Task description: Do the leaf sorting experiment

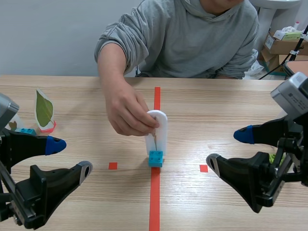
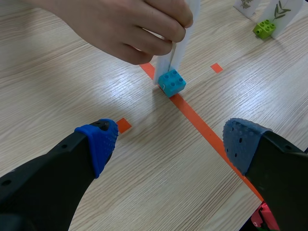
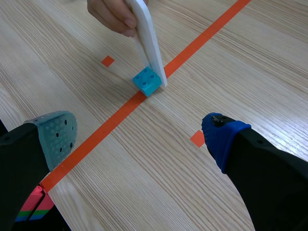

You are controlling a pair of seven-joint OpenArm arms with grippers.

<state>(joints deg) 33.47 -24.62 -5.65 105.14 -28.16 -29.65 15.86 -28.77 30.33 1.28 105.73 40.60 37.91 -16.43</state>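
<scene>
Right now a white card [image 1: 161, 126] with a rounded top stands upright in a blue brick [image 1: 155, 158], which sits on the orange-red tape line [image 1: 154, 202] running down the middle of the wooden surface [image 1: 231, 96]. A person's hand [image 1: 126, 111] reaches in from across the surface and pinches the card with the fingertips, just above the brick; the arm wears a grey sleeve [image 1: 120, 33].

Both arms are raised at the near edge, well apart from the card and brick. The left gripper [image 1: 70, 157] has its 2 fingers spread wide with nothing between them, and the brick lies ahead of it. The right gripper [image 1: 228, 149] is likewise spread apart and holds nothing, with the brick ahead of it on the tape.

Off to the left side, beyond the left arm, a leaf card [image 1: 44, 110] stands tilted in a red base [image 1: 48, 128]. In the left wrist view a green brick [image 2: 264, 28] lies far ahead past the tape, with another leaf card [image 2: 280, 10] standing at it.
</scene>
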